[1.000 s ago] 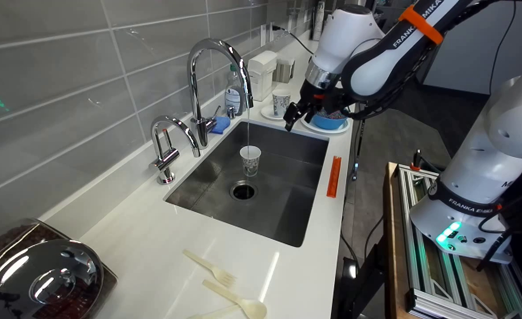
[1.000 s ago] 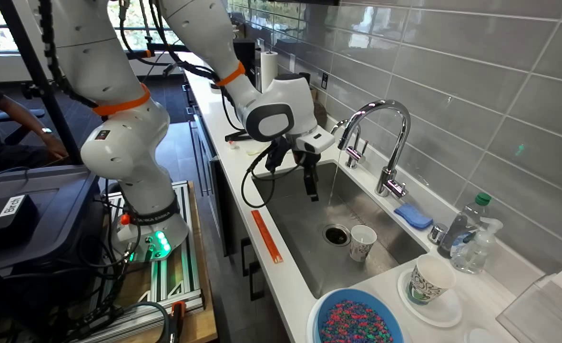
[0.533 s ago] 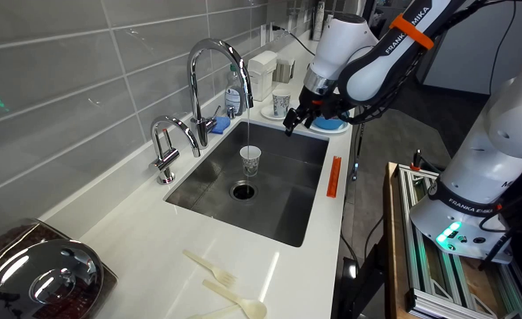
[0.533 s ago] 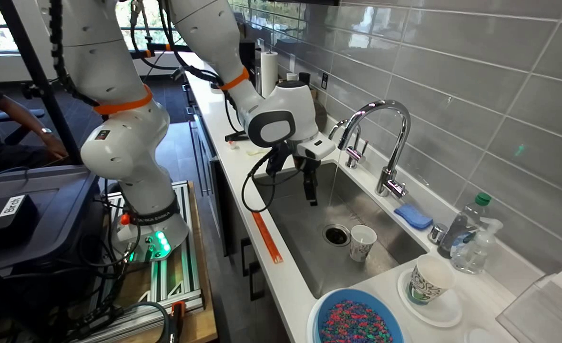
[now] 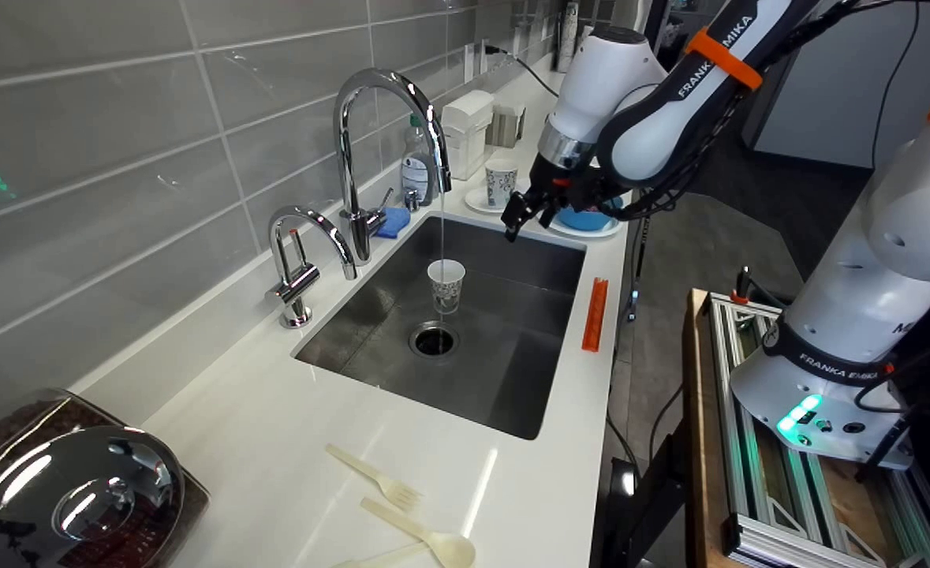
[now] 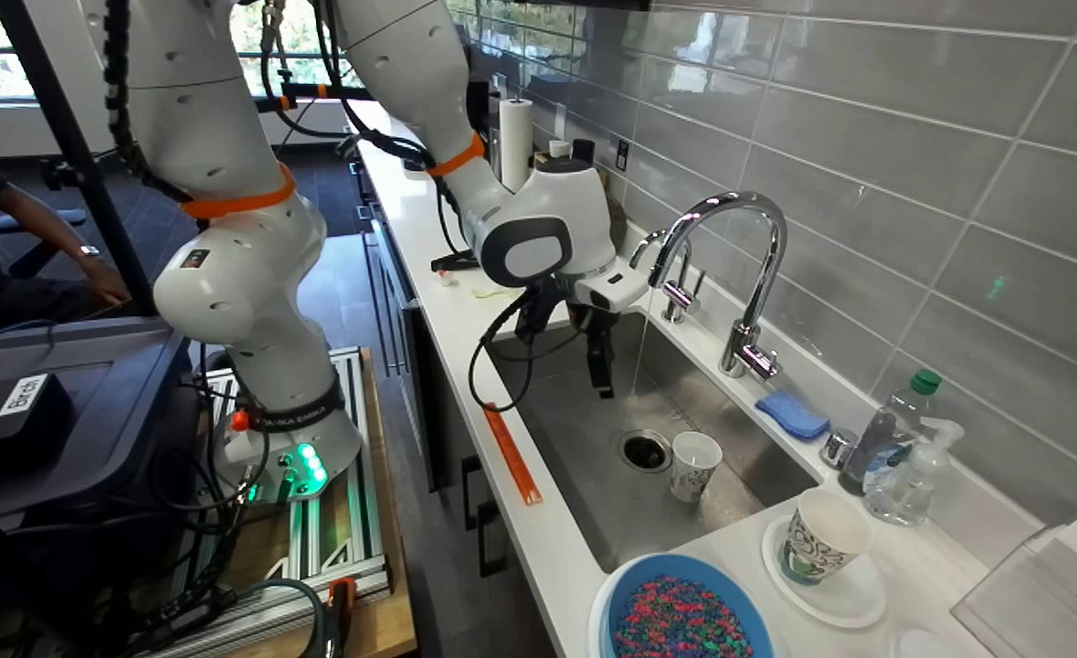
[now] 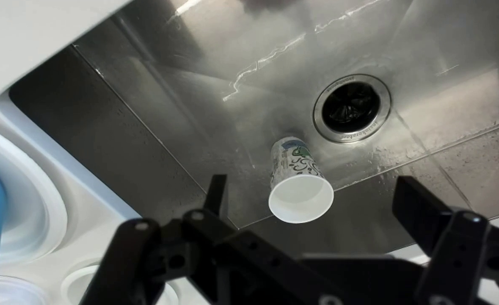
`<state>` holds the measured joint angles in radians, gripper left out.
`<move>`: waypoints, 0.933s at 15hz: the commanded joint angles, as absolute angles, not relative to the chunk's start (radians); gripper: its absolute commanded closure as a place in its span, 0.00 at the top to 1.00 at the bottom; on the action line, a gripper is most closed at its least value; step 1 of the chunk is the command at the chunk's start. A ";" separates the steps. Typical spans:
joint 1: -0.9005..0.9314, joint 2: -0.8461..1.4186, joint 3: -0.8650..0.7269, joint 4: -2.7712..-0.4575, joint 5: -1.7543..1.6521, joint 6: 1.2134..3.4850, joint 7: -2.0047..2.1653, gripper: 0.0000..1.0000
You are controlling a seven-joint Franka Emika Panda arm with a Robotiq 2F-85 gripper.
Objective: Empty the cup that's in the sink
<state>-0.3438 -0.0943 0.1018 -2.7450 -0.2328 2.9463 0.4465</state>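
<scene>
The cup is a white paper cup with a dark swirl print, standing upright in the sink in both exterior views [image 5: 446, 287] [image 6: 693, 468] and the wrist view [image 7: 289, 159]. Its inside looks pale; I cannot tell how much liquid it holds. The sink [image 5: 496, 363] is a grey steel basin with a round dark drain [image 7: 351, 106] beside the cup. A thin water stream falls from the tall chrome faucet [image 5: 390, 75]. My gripper [image 7: 311, 182] is open and empty above the sink, higher than the cup. In the wrist view the cup shows between its fingers, nearer the left one, apart from both.
A second printed cup [image 6: 817, 539] stands on a plate. A blue bowl of coloured beads [image 6: 689, 617] sits at the sink edge. An orange strip [image 5: 595, 315] lies along the front edge. A small faucet [image 5: 299, 276], sponge [image 6: 791, 415] and soap bottles [image 6: 894, 439] line the back.
My gripper has come down slightly over the sink, and the arm has shifted a little towards the wall. The cup has not moved. The water keeps running.
</scene>
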 commanded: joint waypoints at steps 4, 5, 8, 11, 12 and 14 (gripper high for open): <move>-0.405 0.040 0.092 -2.692 -0.381 3.065 0.522 1.00; -0.408 0.059 0.086 -2.682 -0.399 3.081 0.532 1.00; -0.403 0.131 0.056 -2.645 -0.445 3.135 0.553 1.00; -0.363 0.200 -0.002 -2.585 -0.498 3.146 0.570 1.00; -0.348 0.229 -0.018 -2.563 -0.507 3.149 0.573 1.00; -0.310 0.283 -0.058 -2.519 -0.526 3.161 0.586 1.00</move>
